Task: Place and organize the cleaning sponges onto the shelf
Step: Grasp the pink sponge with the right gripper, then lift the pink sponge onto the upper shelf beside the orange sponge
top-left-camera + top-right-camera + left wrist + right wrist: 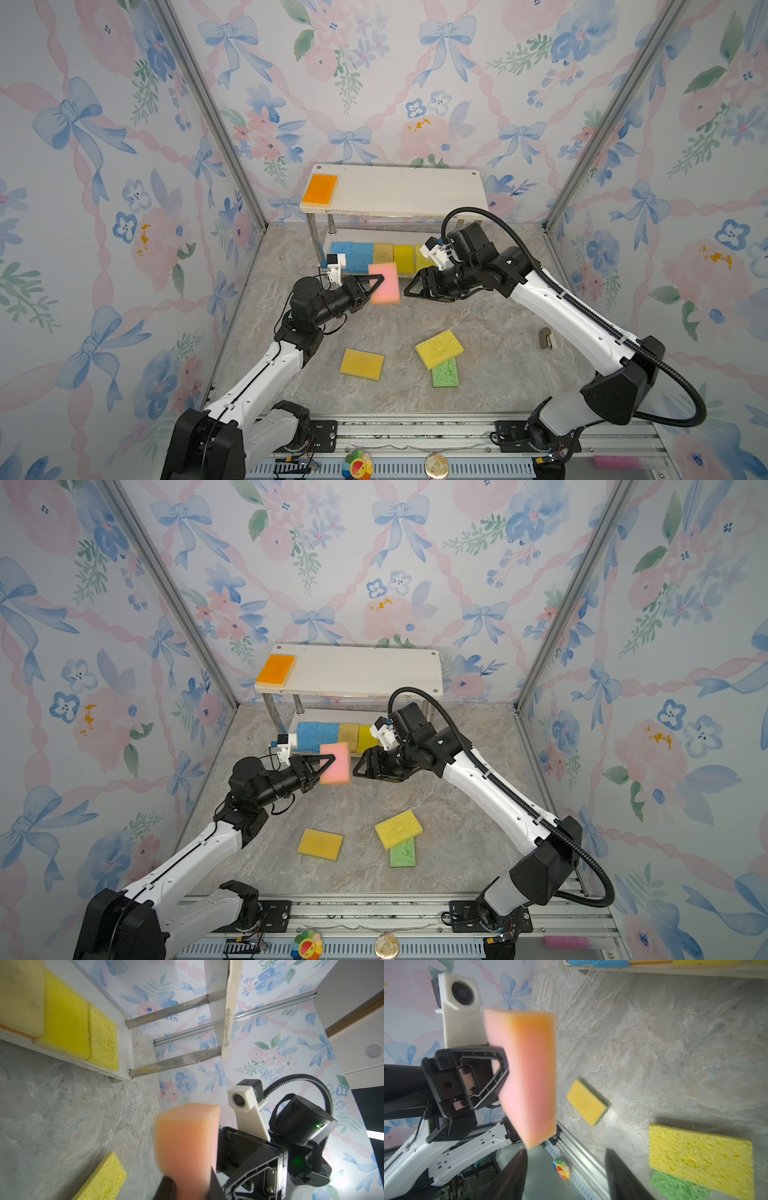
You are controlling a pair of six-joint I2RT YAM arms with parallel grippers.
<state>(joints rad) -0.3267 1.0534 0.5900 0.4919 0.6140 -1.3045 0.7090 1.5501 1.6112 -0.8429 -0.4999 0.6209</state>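
In both top views my left gripper (380,286) clamps the pink rectangular foam sponge (390,293), with the right gripper (409,291) gaping at its three o'clock. The white two-tier metal-legged shelf (399,191) at twelve o'clock holds six sponges (353,253). The left wrist view confirms the clamp; the right wrist view shows a tan-yellow sponge (586,1102), a yellow sponge (699,1159) and a green sponge (675,1187) loose toward six o'clock, so I reckon four are left.

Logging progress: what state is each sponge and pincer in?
Left pincer: shut on pink foam sponge.
Right pincer: open, empty.
Orange rectangular sponge: flat atop white two-tier shelf.
Blue porous sponge: flat on shelf's lower board.
Yellow porous sponge: lying partly on green sponge.
Tan-yellow sponge: flat on marbled table.
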